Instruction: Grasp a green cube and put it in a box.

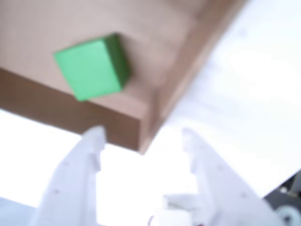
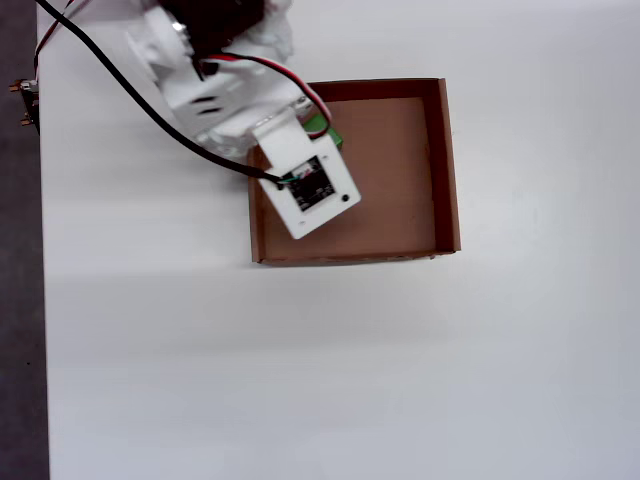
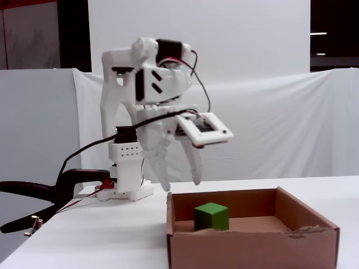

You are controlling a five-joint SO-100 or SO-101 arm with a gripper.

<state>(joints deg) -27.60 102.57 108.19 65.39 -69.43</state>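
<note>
The gripper [image 3: 182, 184] is open and holds nothing, and it hangs above the box [image 3: 252, 246] near its wall. The cube [image 3: 211, 216] sits on the box floor, near the corner at 11 o'clock in the overhead view. The job looks done. If the arm swings low on its way out, a finger [image 3: 196, 165] could bump the wall and push the box.

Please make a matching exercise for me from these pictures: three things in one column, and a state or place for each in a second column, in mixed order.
Things:
1. cube
2. box
3. gripper

States or places:
A. open, above the box's edge
B. lying inside, near a corner
C. standing on the white table

Pairs: 1-B, 2-C, 3-A
</note>
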